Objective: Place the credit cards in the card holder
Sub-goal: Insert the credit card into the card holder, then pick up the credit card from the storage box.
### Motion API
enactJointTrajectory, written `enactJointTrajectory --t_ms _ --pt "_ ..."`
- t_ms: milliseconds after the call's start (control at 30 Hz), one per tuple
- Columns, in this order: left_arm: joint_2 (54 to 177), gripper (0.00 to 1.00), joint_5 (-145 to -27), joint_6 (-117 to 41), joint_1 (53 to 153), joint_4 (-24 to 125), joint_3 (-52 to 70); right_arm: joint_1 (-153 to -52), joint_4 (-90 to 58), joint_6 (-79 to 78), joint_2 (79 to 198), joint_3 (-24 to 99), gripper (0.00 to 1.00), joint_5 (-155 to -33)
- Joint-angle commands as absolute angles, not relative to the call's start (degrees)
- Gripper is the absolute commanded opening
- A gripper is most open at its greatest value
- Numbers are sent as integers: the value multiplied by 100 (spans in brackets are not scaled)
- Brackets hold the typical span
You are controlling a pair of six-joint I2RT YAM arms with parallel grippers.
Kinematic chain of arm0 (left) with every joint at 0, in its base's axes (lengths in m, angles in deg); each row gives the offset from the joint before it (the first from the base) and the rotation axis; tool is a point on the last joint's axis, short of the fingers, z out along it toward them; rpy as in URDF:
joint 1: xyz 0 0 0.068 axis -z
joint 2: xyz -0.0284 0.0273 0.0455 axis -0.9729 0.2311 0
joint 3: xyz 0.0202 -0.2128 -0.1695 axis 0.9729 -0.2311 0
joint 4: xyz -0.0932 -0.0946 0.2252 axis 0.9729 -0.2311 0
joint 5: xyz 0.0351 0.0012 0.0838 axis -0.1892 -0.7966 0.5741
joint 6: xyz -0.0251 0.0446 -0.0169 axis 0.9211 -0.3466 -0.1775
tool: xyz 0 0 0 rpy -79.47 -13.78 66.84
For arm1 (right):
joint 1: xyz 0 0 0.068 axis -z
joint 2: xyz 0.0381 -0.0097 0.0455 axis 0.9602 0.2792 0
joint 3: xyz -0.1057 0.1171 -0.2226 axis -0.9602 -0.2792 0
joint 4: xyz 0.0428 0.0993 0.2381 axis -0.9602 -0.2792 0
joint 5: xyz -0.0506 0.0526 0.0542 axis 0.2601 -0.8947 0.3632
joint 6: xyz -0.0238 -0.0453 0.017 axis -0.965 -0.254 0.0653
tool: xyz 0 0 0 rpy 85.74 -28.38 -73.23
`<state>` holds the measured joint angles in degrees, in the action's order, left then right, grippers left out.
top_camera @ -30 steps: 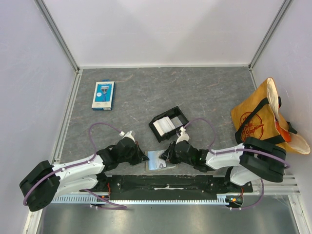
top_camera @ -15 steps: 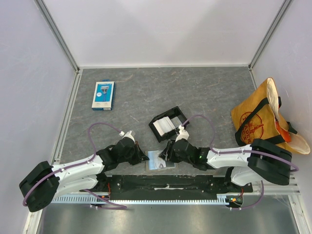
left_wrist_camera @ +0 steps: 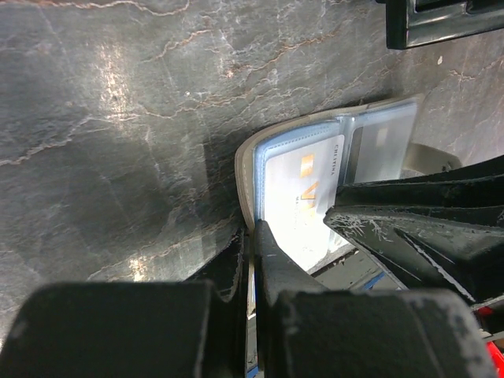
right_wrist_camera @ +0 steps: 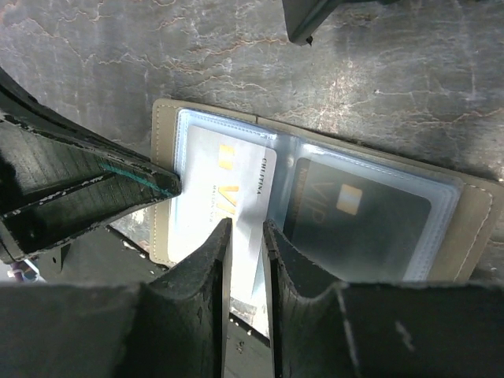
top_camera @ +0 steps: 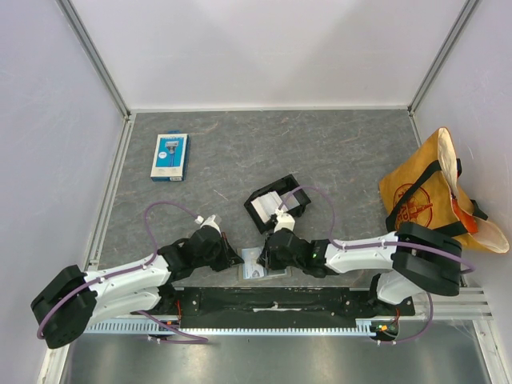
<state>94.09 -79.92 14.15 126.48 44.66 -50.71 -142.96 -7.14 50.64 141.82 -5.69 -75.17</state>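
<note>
The grey-tan card holder (top_camera: 260, 264) lies open at the table's near edge. In the right wrist view (right_wrist_camera: 472, 213) it shows a white card (right_wrist_camera: 224, 193) in its left clear pocket and a dark grey card (right_wrist_camera: 358, 209) in its right one. The white card's near end lies within the holder's edge. My left gripper (left_wrist_camera: 253, 236) is shut on the holder's left cover edge (left_wrist_camera: 246, 177). My right gripper (right_wrist_camera: 246, 236) is nearly shut, with a narrow gap, and its tips sit at the white card's right edge. More white cards (top_camera: 268, 205) lie in the black tray.
The black tray (top_camera: 294, 194) sits just behind the holder. A blue-and-white retail pack (top_camera: 170, 156) lies at the far left. An orange tote bag (top_camera: 428, 196) stands at the right wall. Both arms crowd the near edge.
My right gripper has moved left along the near edge, over the holder's left pocket. The left gripper and the holder have stayed put.
</note>
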Motion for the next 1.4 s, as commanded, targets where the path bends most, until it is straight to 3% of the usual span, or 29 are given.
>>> enactJointTrajectory --t_ms 0,100,333,500,900,1367 --pt "9346 2 -7907 1403 12630 4549 -5094 -14401 -705 4898 14263 -108 28 -7535" --pt "9285 2 -7889 1421 12630 4523 -5111 -14384 -1082 4679 13939 -20 32 -7219" --pt "9109 2 -7810 1438 12639 4426 -5120 -13647 -2190 3362 12787 577 61 -6735" --pt "9074 2 -7783 1447 12630 4435 -5103 -12514 -2665 2201 13075 1438 73 -7365" --pt "8907 2 -7766 1342 12639 4452 -5103 -11203 -2526 1558 14552 2160 77 -9291" --pt "9118 2 -7766 1315 12621 4461 -5041 -10947 -2218 1593 15423 2275 80 -9723"
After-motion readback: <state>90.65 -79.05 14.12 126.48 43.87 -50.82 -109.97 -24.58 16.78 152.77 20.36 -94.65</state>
